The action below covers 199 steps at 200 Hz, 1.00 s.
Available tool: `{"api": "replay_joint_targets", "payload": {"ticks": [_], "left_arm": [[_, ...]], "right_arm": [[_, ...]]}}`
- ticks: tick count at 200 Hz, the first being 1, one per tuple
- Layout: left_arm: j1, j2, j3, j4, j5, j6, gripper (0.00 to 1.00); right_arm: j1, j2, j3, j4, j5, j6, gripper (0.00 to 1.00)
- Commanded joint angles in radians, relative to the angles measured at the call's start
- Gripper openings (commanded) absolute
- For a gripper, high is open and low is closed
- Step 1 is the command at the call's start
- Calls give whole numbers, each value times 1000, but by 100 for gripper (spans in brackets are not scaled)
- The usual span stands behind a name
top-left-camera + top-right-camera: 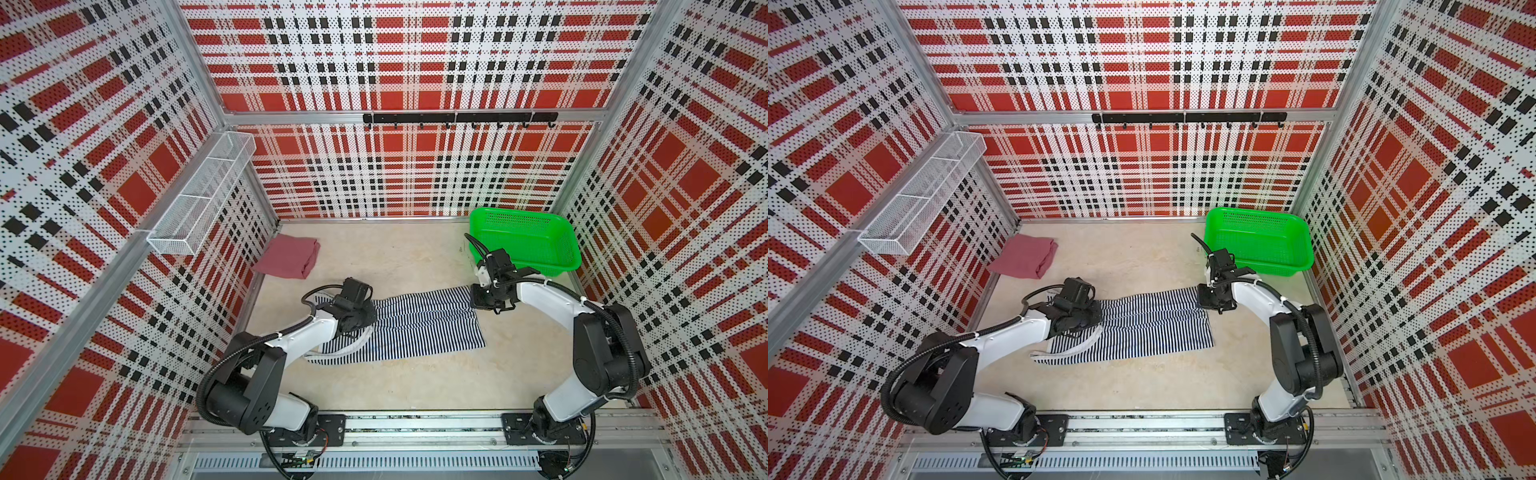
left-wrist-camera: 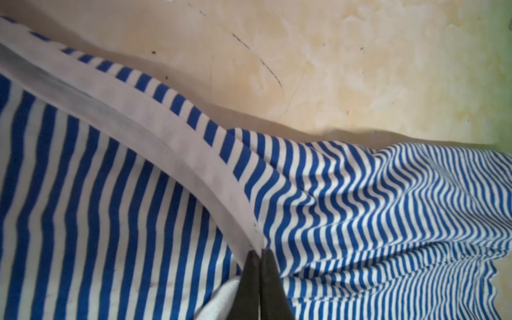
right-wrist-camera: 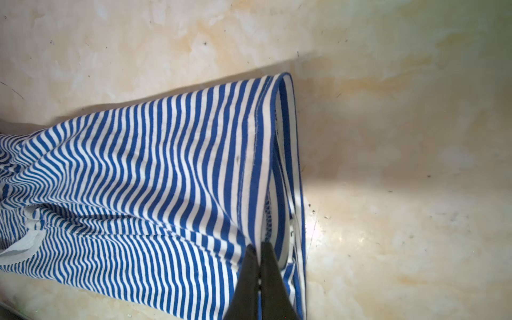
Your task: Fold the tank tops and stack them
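On the beige table the striped tank top lies stretched across the middle, straps toward the left, while the rose tank top sits folded in the far left corner (well apart from it). The left gripper is pinched tight on the striped top's white strap edging, and the right gripper is pinched tight on its hem.

Striped tank top on beige table

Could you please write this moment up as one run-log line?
striped tank top: laid out, centre | left tool: shut on its white trim | right tool: shut on its hem | rose tank top: folded, back left
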Motion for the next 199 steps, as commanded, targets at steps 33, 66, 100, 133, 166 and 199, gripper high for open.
{"api": "replay_joint_targets", "payload": {"ticks": [33,66,100,133,166,199], "left_arm": [[-17,-72,52,-144,4,41,0],[-64,-127,-31,-170,-11,-31,0],[-86,-220,-197,-87,-42,-145,6],[-42,-302,-195,-122,-81,-145,51],[61,-340,-76,-200,-104,-44,54],[97,-257,-29,-127,-83,-3,51]], "right_arm": [[3,-79,2,-88,29,-16,0],[3,-101,-58,-87,30,-13,0],[4,-80,-133,-26,22,-3,0],[2,-69,-125,-43,64,-19,23],[-4,-111,-23,-109,147,-56,50],[30,-129,4,-29,111,-86,56]]}}
